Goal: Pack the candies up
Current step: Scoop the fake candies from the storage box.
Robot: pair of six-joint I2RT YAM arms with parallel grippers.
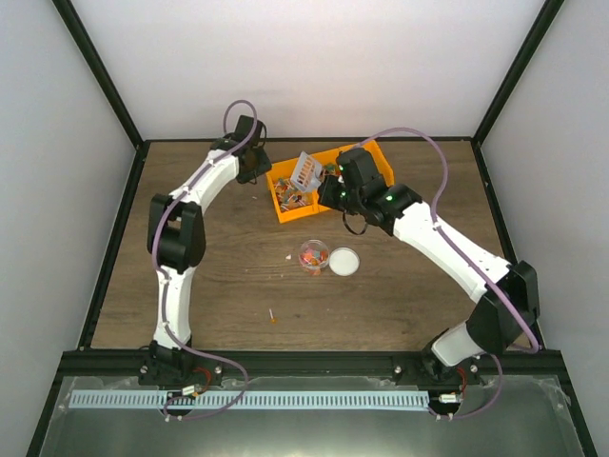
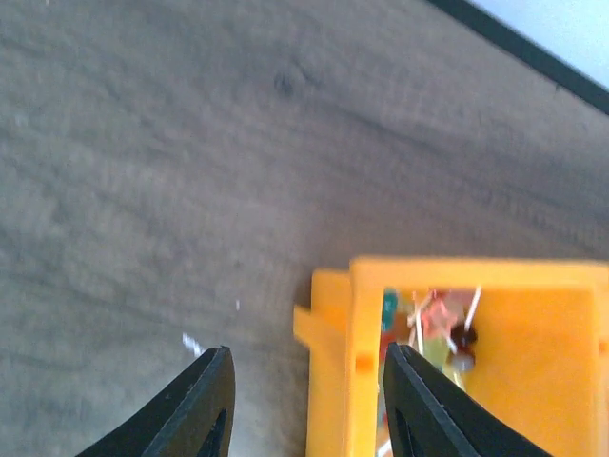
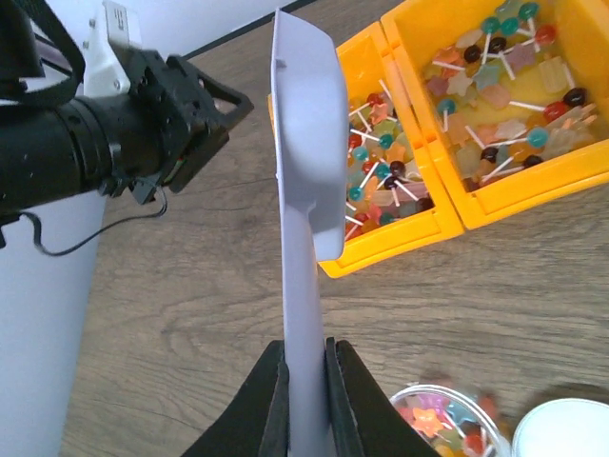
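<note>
over the far bin point(image 1: 377, 156), my right hand point(image 3: 306, 373) clamps the scoop point(image 3: 304, 143) for lifting candies point(image 3: 381, 171); my left hand point(image 2: 306, 360), released, straddles the bin wall.

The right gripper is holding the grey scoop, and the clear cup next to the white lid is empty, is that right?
Not quite. The clear cup is not empty: the right wrist view shows candies already in it. The rest holds: the right gripper is shut on the grey scoop, and the cup sits next to the white lid.
</note>
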